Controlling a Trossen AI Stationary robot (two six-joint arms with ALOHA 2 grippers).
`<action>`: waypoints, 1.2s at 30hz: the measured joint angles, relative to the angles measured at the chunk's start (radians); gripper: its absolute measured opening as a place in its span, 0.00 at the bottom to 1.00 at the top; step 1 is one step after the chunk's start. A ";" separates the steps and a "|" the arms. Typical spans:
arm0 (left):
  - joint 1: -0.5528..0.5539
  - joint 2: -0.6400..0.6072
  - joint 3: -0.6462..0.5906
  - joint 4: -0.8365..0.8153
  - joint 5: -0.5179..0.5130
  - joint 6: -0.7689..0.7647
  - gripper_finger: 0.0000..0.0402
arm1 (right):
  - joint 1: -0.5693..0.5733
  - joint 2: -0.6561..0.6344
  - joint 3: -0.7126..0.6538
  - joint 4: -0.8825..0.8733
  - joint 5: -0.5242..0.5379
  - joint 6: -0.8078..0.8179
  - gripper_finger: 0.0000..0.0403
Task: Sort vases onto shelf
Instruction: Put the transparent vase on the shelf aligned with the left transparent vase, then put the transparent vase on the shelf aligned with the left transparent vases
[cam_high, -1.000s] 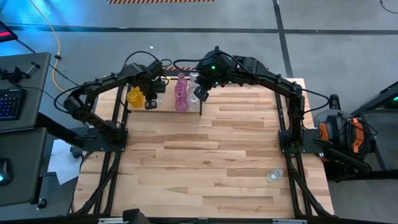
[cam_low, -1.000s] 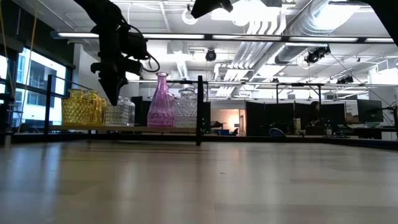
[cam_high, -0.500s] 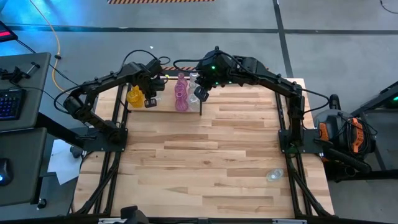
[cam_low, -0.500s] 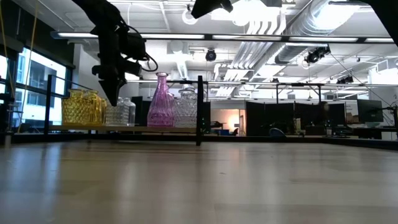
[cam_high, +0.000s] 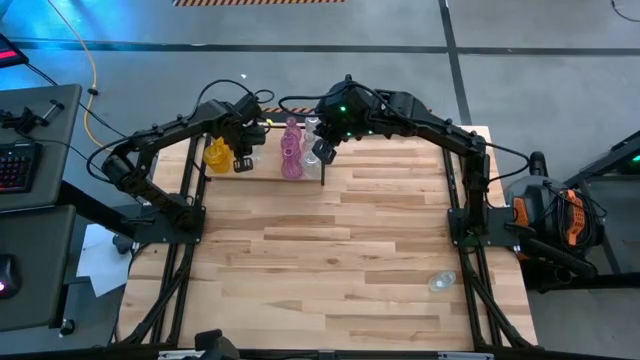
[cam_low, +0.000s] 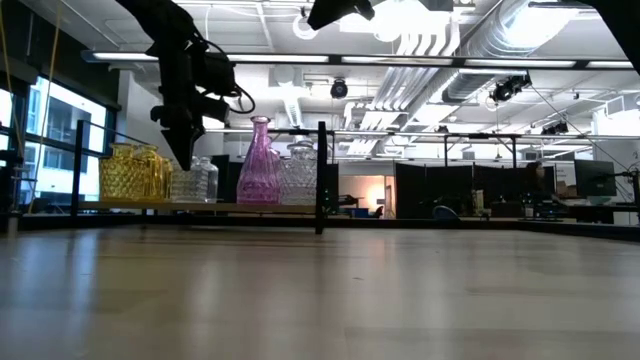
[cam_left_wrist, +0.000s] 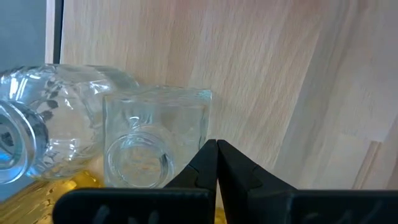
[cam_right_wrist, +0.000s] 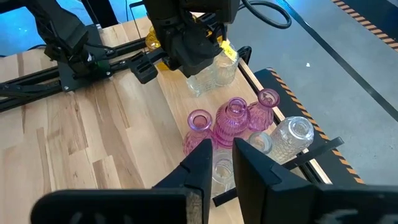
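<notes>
Seen from overhead, the shelf (cam_high: 262, 172) sits at the far left part of the desk (cam_high: 330, 250), with both arms reaching over it; going left to right, an amber vase (cam_high: 216, 153) stands at the shelf's left end, then the left tool (cam_high: 241, 163), then a tall pink vase (cam_high: 291, 150), then the black divider, with the right tool (cam_high: 322, 152) hovering just above that end.

The left tool hangs over the clear vases (cam_low: 193, 180); its wrist camera shows its two dark tips pressed together with nothing between them, so it is clenched and empty; a square clear vase (cam_left_wrist: 155, 134) stands upright directly below and just ahead of the tips, mouth up, its long axis vertical, touching a rounder clear vase (cam_left_wrist: 46, 124) beside it.

The right tool is released, fingers parted and empty, above the pink cluster (cam_right_wrist: 231, 122).

One more clear vase (cam_high: 441, 283) rests well apart, near the desk's front right corner; judging by position, the right arm is the nearer one to fetch it.
</notes>
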 joint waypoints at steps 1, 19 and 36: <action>0.000 0.000 0.000 0.000 0.000 -0.005 0.00 | 0.000 0.000 0.000 0.000 0.000 0.000 0.11; -0.076 -0.348 0.039 -0.045 0.245 -0.327 0.00 | 0.060 0.000 0.000 -0.323 -0.176 0.053 0.11; -0.181 -0.551 0.039 -0.050 0.272 -0.481 0.00 | 0.473 -0.237 -0.626 -0.451 -0.229 0.844 0.30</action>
